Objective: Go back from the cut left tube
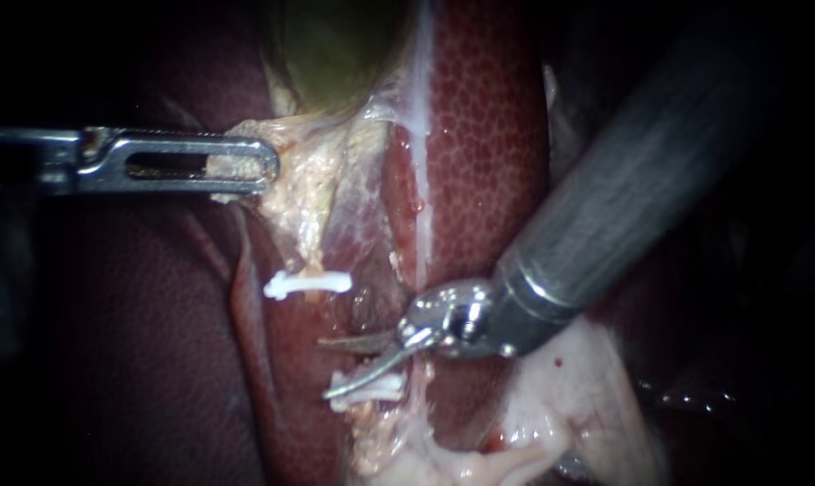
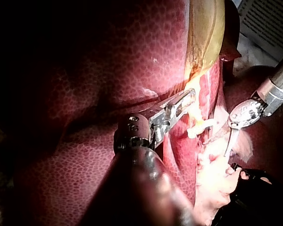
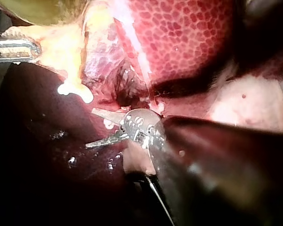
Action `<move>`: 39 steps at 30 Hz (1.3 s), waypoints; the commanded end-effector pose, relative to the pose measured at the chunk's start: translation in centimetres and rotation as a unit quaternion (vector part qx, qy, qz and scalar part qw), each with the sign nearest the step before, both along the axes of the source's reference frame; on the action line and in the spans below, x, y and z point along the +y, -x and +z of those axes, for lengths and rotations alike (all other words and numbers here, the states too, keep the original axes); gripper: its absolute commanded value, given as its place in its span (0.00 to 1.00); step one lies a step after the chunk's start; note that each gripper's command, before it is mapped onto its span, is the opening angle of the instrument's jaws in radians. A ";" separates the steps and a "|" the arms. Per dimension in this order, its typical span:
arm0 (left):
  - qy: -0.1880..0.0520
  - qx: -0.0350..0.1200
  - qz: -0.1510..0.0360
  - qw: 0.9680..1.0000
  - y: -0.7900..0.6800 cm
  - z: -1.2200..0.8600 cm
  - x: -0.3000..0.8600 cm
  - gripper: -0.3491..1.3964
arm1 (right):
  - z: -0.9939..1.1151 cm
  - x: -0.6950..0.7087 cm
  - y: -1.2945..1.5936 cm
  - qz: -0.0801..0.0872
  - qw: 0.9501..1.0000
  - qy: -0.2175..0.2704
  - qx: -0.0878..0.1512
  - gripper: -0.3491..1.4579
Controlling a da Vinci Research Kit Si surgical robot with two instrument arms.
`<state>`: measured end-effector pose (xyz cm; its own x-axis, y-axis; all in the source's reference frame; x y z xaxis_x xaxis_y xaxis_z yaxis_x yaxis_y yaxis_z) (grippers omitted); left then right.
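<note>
Endoscope view, left to right. The left instrument enters level from the left edge. Its slotted end effector is closed on pale tissue just below the green gallbladder at upper centre.

From that tissue the left tube runs down to an upper clip. A lower clip sits at lower centre, apart from the first, with dark red tissue between them.

The right instrument slants in from the upper right, its shaft crossing the liver. Its end effector is a pair of curved blades, parted and gripping nothing. The upper blade points into the gap between the clips and the lower blade lies across the lower clip. Whitish fat lies under the shaft at lower right.

The left wrist view shows the left end effector side-on, both jaws pressed onto the tissue. It shows only one clip, lying between the two instruments.

The right wrist view shows the blades from behind, with the gap plain. Its own shaft covers the tissue beneath it, and only the upper clip can be made out clearly there.
</note>
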<state>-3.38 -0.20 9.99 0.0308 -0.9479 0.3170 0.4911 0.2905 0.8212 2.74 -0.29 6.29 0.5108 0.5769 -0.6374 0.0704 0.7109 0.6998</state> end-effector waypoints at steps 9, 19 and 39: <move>0.000 0.000 0.000 1.000 0.00 0.01 0.00 0.00 | -0.17 0.30 0.49 0.012 0.999 0.045 -0.007 0.98; 0.000 0.000 0.001 1.000 0.00 0.02 0.00 0.00 | -0.50 0.64 0.95 0.023 0.996 0.083 -0.013 0.98; 0.006 0.005 -0.005 1.000 0.18 0.24 -0.04 0.00 | -0.96 0.87 1.28 0.034 0.992 0.120 0.001 0.98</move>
<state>-3.59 -0.24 10.27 0.0206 -0.9433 0.3313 0.5003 0.2966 0.8135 1.46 0.58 5.33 0.4737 0.4404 -0.7627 0.0188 0.8607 0.5087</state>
